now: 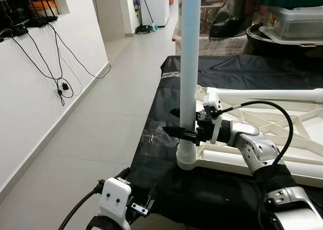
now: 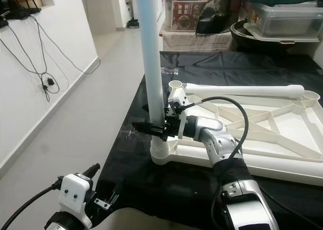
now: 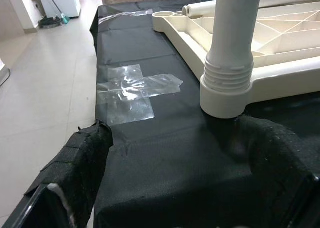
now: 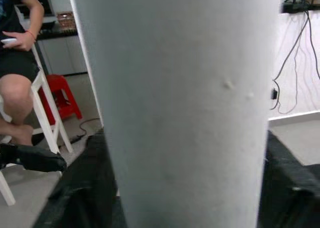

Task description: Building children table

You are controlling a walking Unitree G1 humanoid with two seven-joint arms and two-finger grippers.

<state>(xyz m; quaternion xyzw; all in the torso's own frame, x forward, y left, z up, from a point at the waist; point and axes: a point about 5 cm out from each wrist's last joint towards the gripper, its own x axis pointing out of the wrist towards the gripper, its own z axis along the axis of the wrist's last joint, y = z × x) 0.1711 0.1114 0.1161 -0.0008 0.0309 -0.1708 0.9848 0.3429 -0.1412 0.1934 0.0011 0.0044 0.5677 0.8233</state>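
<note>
Two black fingers of the right gripper [image 1: 185, 123] clamp the tall white plastic table leg [image 1: 190, 63], its long axis vertical, seated in the corner socket [image 3: 226, 90] of the upturned cream tabletop [image 2: 282, 124]. The left gripper [image 1: 139, 207] idles at seven o'clock, finger state unclear.

Three white table legs show: one upright leg [image 1: 190, 63] standing in a corner socket, and two loose legs [image 2: 242, 90] lying across the single upside-down tabletop [image 2: 282, 131]. One black cloth [image 1: 151, 154] covers the work surface, with two patches of clear tape [image 3: 131, 90] stuck on it. Two grippers show: the right gripper [image 1: 177, 123] and the left gripper [image 1: 139, 202]. One seated person [image 4: 17, 63] is nearby, beside one red stool [image 4: 62, 98].
</note>
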